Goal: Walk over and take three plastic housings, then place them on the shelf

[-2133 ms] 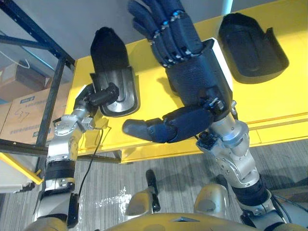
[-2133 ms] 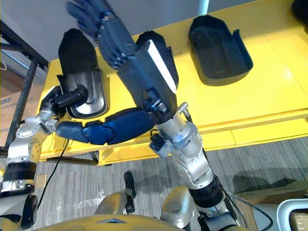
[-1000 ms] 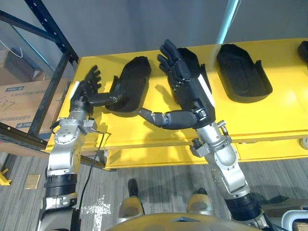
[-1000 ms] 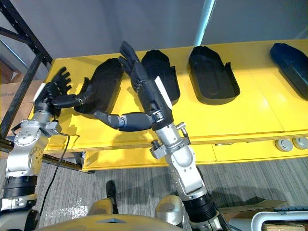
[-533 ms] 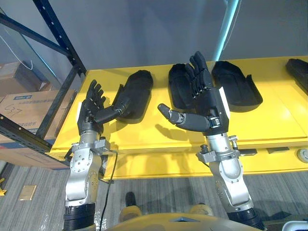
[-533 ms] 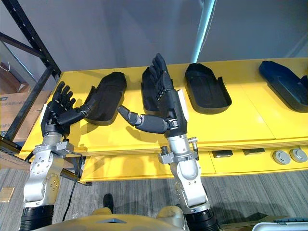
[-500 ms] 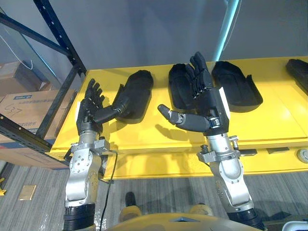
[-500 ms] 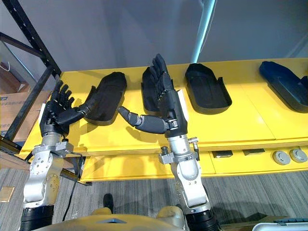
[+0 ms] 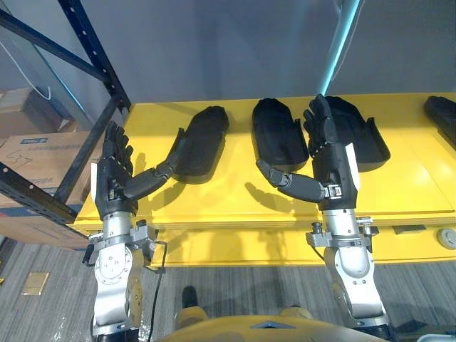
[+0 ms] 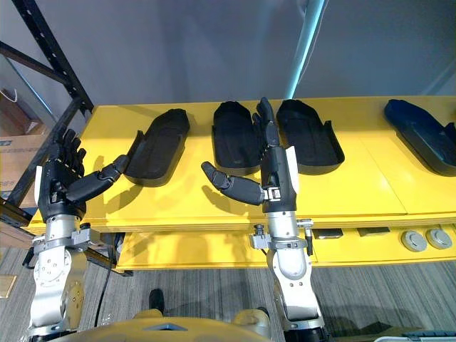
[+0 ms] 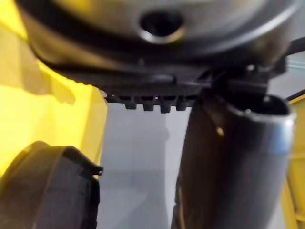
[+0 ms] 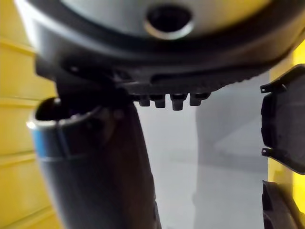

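- Three black plastic housings lie in a row on the yellow counter (image 10: 178,206), hollow side up and apart from one another: the left housing (image 10: 160,146), the middle housing (image 10: 237,135) and the right housing (image 10: 310,142).
- The left housing lies at a slant to the other two.
- The left hand (image 10: 57,185) is raised at the counter's front left corner, fingers spread and straight, thumb stretched toward the left housing; it grasps nothing.
- The right hand (image 10: 278,171) stands upright in front of the middle and right housings, fingers straight, thumb jutting to the left; it too is empty.
- A further dark shell (image 10: 420,142), possibly another housing, lies near the counter's far right end.
- A dark metal rack (image 9: 85,43) stands left of the counter, with cardboard boxes (image 9: 35,153) behind it.
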